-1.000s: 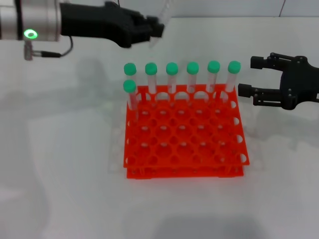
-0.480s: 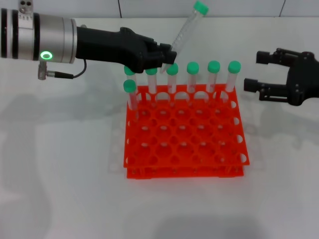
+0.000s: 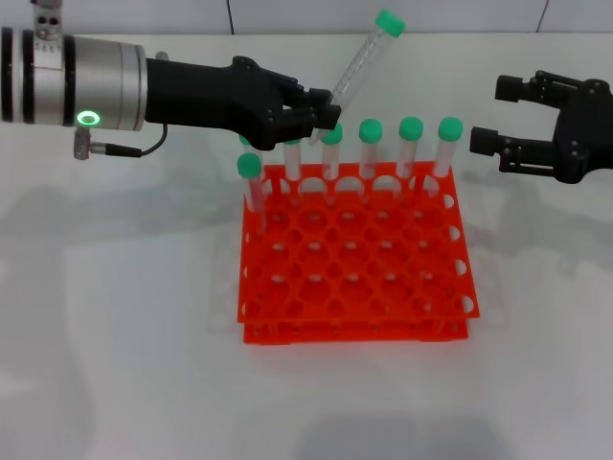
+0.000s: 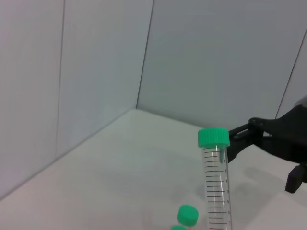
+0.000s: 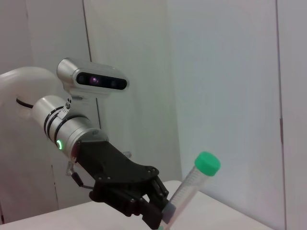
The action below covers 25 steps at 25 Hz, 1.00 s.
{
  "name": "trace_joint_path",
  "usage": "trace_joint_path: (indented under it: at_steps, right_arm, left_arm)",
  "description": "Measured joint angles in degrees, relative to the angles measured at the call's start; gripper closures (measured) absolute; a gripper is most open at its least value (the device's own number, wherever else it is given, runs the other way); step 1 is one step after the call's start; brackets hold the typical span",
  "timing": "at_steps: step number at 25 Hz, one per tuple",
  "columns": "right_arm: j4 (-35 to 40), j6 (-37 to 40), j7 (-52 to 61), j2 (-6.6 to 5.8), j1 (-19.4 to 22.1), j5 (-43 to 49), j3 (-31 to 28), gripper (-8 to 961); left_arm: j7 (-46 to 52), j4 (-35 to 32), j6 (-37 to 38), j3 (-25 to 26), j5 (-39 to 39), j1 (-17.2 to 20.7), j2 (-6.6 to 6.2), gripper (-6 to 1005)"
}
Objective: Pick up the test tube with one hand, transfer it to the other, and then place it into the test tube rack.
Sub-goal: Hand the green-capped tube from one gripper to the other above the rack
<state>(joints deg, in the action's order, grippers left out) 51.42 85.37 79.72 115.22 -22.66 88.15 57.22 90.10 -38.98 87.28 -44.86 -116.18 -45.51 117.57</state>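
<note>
My left gripper [image 3: 321, 107] is shut on the lower end of a clear test tube [image 3: 361, 61] with a green cap, held tilted above the back row of the orange-red test tube rack [image 3: 354, 278]. The tube also shows in the left wrist view [image 4: 217, 187] and the right wrist view [image 5: 189, 191], where the left gripper [image 5: 156, 213] grips its bottom. My right gripper [image 3: 498, 115] is open, to the right of the rack higher than the tube caps, apart from the held tube. It shows far off in the left wrist view [image 4: 268, 143].
Several identical green-capped tubes [image 3: 412, 144] stand in the rack's back row, and one more [image 3: 251, 182] stands in the second row at the left. The rack sits on a white table [image 3: 115, 335]. A wall runs behind the table.
My left gripper came down and to the right with the tube, which now leans with its cap up and to the right. My right gripper rose a little.
</note>
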Motion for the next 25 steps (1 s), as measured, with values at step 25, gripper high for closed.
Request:
trace_joint_path:
  at_steps: [25]
  right_arm:
    - [-2.4, 0.1, 0.4, 0.25, -5.3, -5.3, 0.8, 166]
  left_arm:
    - [-3.5, 0.7, 0.1, -1.3, 2.5, 1.1, 0.37, 801]
